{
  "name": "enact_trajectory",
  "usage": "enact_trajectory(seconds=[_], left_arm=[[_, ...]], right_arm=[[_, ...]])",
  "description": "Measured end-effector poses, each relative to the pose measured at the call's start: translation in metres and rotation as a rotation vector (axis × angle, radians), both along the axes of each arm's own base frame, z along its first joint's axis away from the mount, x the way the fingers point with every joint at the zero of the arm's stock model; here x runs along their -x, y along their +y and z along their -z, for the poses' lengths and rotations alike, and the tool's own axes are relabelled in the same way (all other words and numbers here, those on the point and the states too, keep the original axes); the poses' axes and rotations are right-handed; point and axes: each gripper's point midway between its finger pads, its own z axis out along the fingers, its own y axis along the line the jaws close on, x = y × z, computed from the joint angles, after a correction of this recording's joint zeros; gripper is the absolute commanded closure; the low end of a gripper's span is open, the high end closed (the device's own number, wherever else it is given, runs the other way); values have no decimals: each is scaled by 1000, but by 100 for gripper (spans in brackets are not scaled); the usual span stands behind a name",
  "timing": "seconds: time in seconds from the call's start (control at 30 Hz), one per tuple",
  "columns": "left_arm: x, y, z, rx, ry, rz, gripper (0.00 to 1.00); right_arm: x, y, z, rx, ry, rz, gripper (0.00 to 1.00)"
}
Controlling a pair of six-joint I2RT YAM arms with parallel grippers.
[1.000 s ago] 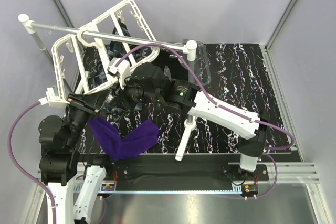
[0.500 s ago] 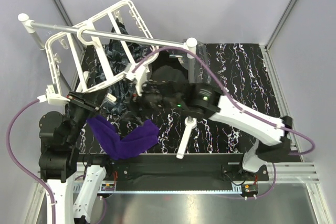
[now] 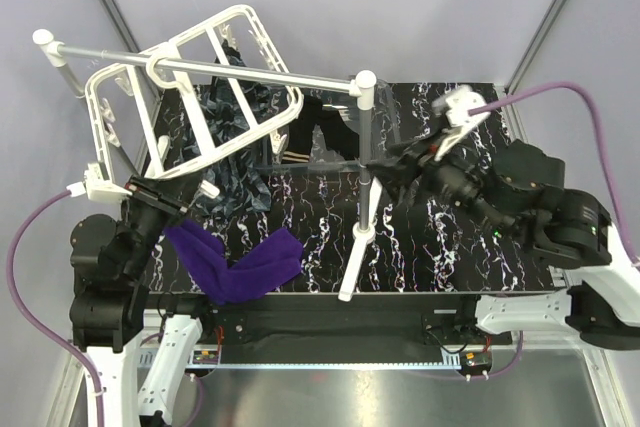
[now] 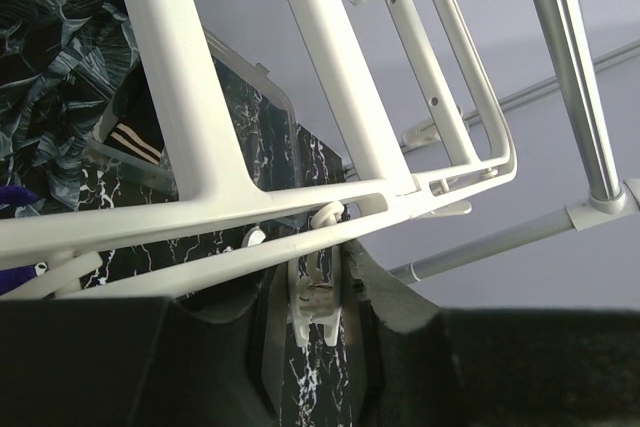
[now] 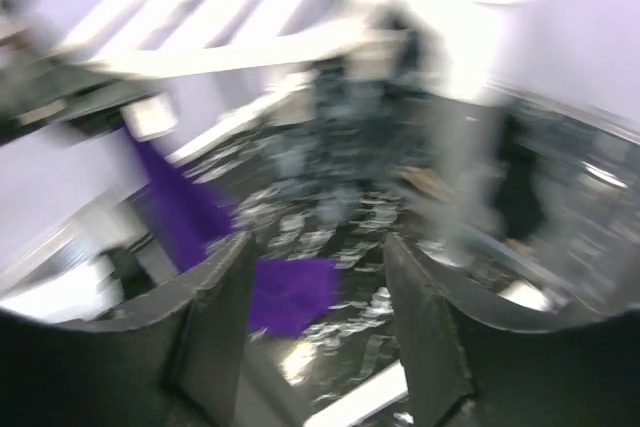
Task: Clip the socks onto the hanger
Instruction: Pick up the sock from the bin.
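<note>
1. Slipping off the clip (image 4: 320,277) looks like the nearest risk. The left gripper (image 4: 316,322) is pinched tight on this one small white clip under the hanger (image 4: 190,117), with only the fingertips on it. The hanger hangs tilted from the silver rod (image 3: 250,72), so a tug could swing the frame and pull the clip free
2. Squeezing the clip does nothing without a sock in it, and no fabric shows between its halves in the left wrist view. I cannot tell whether its mouth is held open
3. The right gripper (image 5: 318,317) has its fingers apart and holds nothing. It is well off to the right, beyond the stand's upright post. Reaching across could knock the post or the rod and shake the hanger out of the left grip
4. The purple sock (image 3: 240,269) lies folded in a V at the near edge of the table (image 3: 450,247), so a clumsy grab could push it over the edge
5. The purple sock is just below and on the near side of the left gripper, partly under that arm, and well apart from the right gripper. In the left wrist view only a sliver of purple shows at the far left, away from the pinched clip
6. The dark patterned socks (image 3: 235,172) lie heaped under the hanger, close to the left gripper. The black sock with tan stripes (image 3: 300,152) lies beyond them, between the two arms
</note>
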Motion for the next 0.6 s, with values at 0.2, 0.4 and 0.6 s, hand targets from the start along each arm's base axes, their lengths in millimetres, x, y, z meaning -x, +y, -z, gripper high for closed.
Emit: enact_trajectory(seconds=[0.2, 0.4, 0.6], left_arm=[[3, 0, -3, -8, -3, 0, 100], [4, 0, -4, -14, -8, 0, 100], [4, 0, -4, -14, -10, 0, 100]], right_arm=[[-74, -95, 31, 31, 35, 544, 48], [-155, -167, 81, 106, 151, 885, 46], [-234, -183, 143, 118, 313, 886, 45]])
